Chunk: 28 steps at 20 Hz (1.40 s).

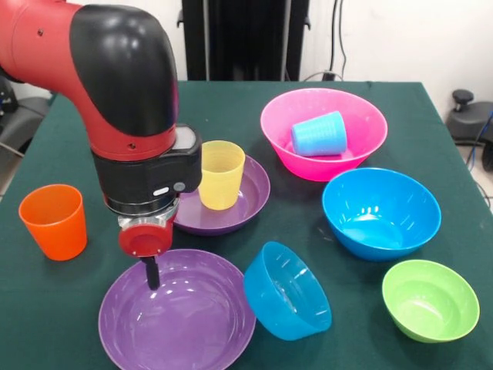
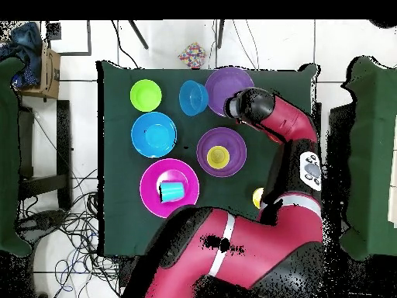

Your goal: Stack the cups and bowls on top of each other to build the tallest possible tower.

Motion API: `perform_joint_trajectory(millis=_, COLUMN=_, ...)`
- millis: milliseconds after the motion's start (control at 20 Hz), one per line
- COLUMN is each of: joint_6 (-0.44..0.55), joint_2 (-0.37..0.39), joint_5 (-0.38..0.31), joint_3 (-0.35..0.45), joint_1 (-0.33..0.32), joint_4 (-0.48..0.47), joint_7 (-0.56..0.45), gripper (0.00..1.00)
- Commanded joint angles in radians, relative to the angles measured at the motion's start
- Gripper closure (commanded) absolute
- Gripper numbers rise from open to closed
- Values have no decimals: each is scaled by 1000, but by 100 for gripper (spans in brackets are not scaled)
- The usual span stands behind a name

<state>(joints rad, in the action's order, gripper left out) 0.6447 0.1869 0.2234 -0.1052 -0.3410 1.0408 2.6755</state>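
Green-clothed table (image 1: pixel 69 139), white tiled floor (image 2: pixel 77 116)

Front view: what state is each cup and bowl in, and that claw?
Orange cup: upright, alone on cloth.
Yellow cup: upright inside far purple bowl.
Light blue cup: lying on its side in pink bowl.
Small blue bowl: tipped on its side.
Big blue bowl, green bowl: upright, empty.
Near purple bowl: empty.
Gripper: over it; open or shut unclear.

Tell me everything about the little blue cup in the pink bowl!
The light blue cup is a small, tapered, plastic-looking tumbler with faint ribs. It lies tipped on its side inside the big pink bowl, its open mouth pointing toward the bowl's right rim in the front view. It rests on the bowl's inner floor, and nothing else touches it. The gripper is far from it, over a purple bowl.
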Motion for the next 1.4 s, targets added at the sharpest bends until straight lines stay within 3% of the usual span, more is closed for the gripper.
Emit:
perform_joint_trajectory(millis=50, joint_6=-19, joint_2=-24, joint_5=-35, joint_3=164, joint_1=-11, joint_4=93, joint_7=-118, gripper=0)
perform_joint_trajectory(millis=300, joint_6=-3, joint_2=-18, joint_5=-50, joint_3=124, joint_1=19, joint_4=87, joint_7=-72, gripper=0)
perform_joint_trajectory(millis=500, joint_6=-101, joint_2=-26, joint_5=-39, joint_3=94, joint_1=50, joint_4=92, joint_7=23, gripper=0)
perform_joint_trajectory(millis=800, joint_6=4, joint_2=-42, joint_5=-50, joint_3=22, joint_1=86, joint_4=41, joint_7=37, gripper=0)
perform_joint_trajectory(millis=1150, joint_6=6, joint_2=-32, joint_5=-19, joint_3=49, joint_1=68, joint_4=70, joint_7=30, gripper=0)
perform_joint_trajectory(millis=1200, joint_6=14, joint_2=-32, joint_5=-18, joint_3=47, joint_1=69, joint_4=69, joint_7=33, gripper=100)
perform_joint_trajectory(millis=1400, joint_6=44, joint_2=-43, joint_5=-29, joint_3=8, joint_1=90, joint_4=40, joint_7=56, gripper=100)
